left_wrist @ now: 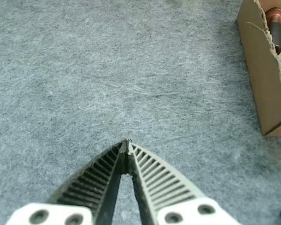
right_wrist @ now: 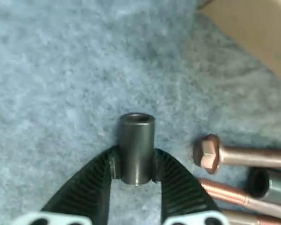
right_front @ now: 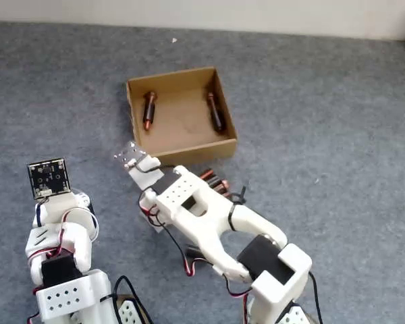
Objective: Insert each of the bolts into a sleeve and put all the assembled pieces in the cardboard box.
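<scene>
A dark sleeve (right_wrist: 136, 140) is clamped between the fingers of my right gripper (right_wrist: 136, 158), just over the grey carpet. In the high view that right gripper (right_front: 131, 157) is by the front left corner of the cardboard box (right_front: 221, 101). Loose copper bolts (right_wrist: 243, 157) and another dark sleeve (right_wrist: 267, 183) lie beside the held sleeve; from above, these loose bolts (right_front: 212, 180) sit partly under the right arm. Two assembled pieces (right_front: 149, 110) (right_front: 215, 111) lie inside the box. My left gripper (left_wrist: 126, 144) is shut on nothing, over bare carpet left of the box (left_wrist: 267, 79).
The left arm (right_front: 57, 229) is folded at the lower left of the high view. The right arm (right_front: 216, 223) stretches diagonally across the middle towards the box. Grey carpet (right_front: 324, 121) lies open to the right and left of the box.
</scene>
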You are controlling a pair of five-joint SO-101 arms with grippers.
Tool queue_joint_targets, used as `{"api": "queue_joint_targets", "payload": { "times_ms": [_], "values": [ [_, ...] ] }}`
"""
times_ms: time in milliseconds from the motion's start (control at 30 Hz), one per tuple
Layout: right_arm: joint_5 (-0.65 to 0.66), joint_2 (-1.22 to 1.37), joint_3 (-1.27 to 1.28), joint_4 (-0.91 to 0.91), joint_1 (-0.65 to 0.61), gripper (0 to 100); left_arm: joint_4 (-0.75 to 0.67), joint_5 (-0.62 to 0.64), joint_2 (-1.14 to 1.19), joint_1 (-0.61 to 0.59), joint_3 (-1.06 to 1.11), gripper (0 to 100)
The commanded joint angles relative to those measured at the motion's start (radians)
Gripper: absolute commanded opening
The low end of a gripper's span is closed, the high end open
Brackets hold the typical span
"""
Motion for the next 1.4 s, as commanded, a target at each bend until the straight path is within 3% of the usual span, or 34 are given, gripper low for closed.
{"api": "queue_joint_targets", "payload": {
  "times_ms": [0, 333, 600, 900, 1133, 1367],
  "values": [
    [0.008, -0.093, 0.010, 0.070, 0.022, 0.4, 0.006, -0.014, -0.010, -0.012, -0.047, 1],
    [0.006, -0.608, 0.093, 0.188, 0.193, 0.4, 0.011, -0.017, -0.010, 0.019, -0.050, 1],
    [-0.153, -0.943, 0.332, 0.194, 0.423, 0.4, 0.021, -0.127, 0.001, 0.166, -0.084, 6],
    [-0.187, -1.063, 0.575, 0.044, 0.634, 0.4, 0.354, -0.295, 0.021, 0.447, -0.355, 6],
    [-0.203, -1.063, 0.707, -0.151, 0.760, 0.4, 0.379, -0.362, 0.438, 0.604, -0.536, 6],
    [-0.321, -1.063, 0.708, -0.179, 0.877, 0.4, 0.376, -0.358, 0.811, 0.762, -0.754, 11]
  ]
}}
